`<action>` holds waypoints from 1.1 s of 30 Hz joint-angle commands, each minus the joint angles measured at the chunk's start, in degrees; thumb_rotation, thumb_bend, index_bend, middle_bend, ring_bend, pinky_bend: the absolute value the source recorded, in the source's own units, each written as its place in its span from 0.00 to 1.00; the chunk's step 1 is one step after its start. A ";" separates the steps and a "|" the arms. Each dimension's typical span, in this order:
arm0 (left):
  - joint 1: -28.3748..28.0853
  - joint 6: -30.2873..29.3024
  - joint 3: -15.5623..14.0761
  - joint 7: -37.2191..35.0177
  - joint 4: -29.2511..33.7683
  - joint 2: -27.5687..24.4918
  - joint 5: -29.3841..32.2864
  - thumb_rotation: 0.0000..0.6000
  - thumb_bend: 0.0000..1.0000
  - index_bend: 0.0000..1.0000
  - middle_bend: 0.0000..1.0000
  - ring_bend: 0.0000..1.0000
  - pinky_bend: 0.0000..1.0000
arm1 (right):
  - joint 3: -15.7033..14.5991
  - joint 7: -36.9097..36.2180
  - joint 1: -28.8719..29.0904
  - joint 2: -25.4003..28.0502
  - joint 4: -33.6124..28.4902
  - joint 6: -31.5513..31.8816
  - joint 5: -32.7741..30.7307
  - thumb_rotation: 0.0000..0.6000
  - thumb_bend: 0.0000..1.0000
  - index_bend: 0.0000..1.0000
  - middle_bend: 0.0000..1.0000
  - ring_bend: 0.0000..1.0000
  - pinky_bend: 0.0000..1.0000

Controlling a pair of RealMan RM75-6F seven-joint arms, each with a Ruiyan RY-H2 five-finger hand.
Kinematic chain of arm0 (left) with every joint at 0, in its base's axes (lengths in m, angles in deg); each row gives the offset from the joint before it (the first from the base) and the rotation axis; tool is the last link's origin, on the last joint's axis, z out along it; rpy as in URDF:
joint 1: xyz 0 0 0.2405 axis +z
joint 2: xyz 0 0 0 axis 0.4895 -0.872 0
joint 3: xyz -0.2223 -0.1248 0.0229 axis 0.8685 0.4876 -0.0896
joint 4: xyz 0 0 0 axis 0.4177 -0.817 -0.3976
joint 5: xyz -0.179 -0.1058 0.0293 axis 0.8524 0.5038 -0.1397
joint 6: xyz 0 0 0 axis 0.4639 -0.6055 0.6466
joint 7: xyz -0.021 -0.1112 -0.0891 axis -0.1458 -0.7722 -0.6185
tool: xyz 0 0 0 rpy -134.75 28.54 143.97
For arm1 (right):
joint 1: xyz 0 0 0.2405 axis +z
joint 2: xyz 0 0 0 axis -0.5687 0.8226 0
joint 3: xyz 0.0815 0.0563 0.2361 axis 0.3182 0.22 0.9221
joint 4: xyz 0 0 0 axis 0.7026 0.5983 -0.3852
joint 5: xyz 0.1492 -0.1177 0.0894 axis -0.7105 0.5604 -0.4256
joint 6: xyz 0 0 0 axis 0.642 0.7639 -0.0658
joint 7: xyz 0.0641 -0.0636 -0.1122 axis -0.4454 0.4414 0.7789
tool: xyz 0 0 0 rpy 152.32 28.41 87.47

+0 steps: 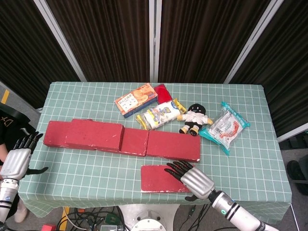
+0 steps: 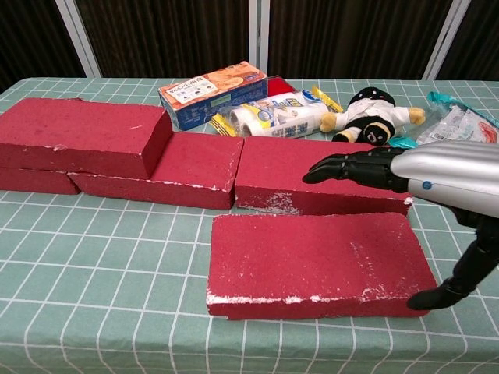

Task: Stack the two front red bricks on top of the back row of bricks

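While the front brick [image 1: 169,178] lies alone just before the back row [image 1: 122,138], long axis left-right, the right hand [image 1: 191,181] hovers over its right end, fingers spread, thumb below, holding nothing. Left hand [image 1: 15,160] hangs off the row's left, fingers apart, far from the brick.

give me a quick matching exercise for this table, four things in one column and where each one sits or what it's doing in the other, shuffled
Things:
1. right hand
2. left hand
3. stacked brick
4. plush doll

Places:
A. on top of the back row, at its left end
B. off the table's left edge, holding nothing
C. over the right end of the front brick
D. behind the back row, beside the snack packets

Pairs: 1-C, 2-B, 3-A, 4-D
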 commanded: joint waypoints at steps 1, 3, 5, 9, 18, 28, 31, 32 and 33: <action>0.53 0.40 0.12 -1.16 -0.66 0.01 -0.46 1.00 0.03 0.02 0.00 0.00 0.00 | 0.92 4.40 0.99 -4.07 2.19 -0.37 -5.35 1.00 0.00 0.00 0.00 0.00 0.00; 0.81 0.69 0.15 -1.98 -1.14 -0.07 -0.69 1.00 0.03 0.02 0.00 0.00 0.00 | 1.12 5.83 1.18 -5.19 2.63 -0.12 -7.60 1.00 0.00 0.00 0.00 0.00 0.00; 1.14 0.99 0.17 -3.06 -1.66 -0.25 -1.01 1.00 0.03 0.02 0.00 0.00 0.00 | 1.28 7.15 1.47 -6.25 3.02 0.11 -10.05 1.00 0.00 0.00 0.00 0.00 0.00; 1.72 1.22 0.19 -4.94 -2.42 -0.67 -1.91 1.00 0.03 0.02 0.00 0.00 0.00 | 1.12 9.15 2.11 -7.66 3.35 0.41 -13.64 1.00 0.00 0.00 0.00 0.00 0.00; 2.70 1.86 0.25 -8.08 -3.21 -1.54 -3.58 1.00 0.03 0.02 0.00 0.00 0.00 | 0.57 12.09 4.03 -9.64 3.46 0.76 -20.21 1.00 0.00 0.00 0.00 0.00 0.00; 3.54 1.46 0.76 -9.70 -2.16 -3.30 -4.93 1.00 0.03 0.02 0.00 0.00 0.00 | -0.95 9.74 5.02 -7.76 0.94 1.48 -19.52 1.00 0.00 0.00 0.00 0.00 0.00; 3.73 1.60 0.90 -10.17 -2.34 -3.27 -5.04 1.00 0.03 0.02 0.00 0.00 0.00 | -1.33 9.30 5.35 -7.62 0.86 1.50 -19.42 1.00 0.00 0.00 0.00 0.00 0.00; 3.78 1.68 0.93 -10.26 -2.45 -3.20 -5.04 1.00 0.03 0.02 0.00 0.00 0.00 | -1.35 9.16 5.55 -7.70 1.00 1.34 -19.72 1.00 0.00 0.00 0.00 0.00 0.00; 3.82 1.81 0.96 -10.37 -2.57 -3.13 -5.02 1.00 0.03 0.02 0.00 0.00 0.00 | -1.34 9.10 5.79 -7.85 1.20 1.14 -20.13 1.00 0.00 0.00 0.00 0.00 0.00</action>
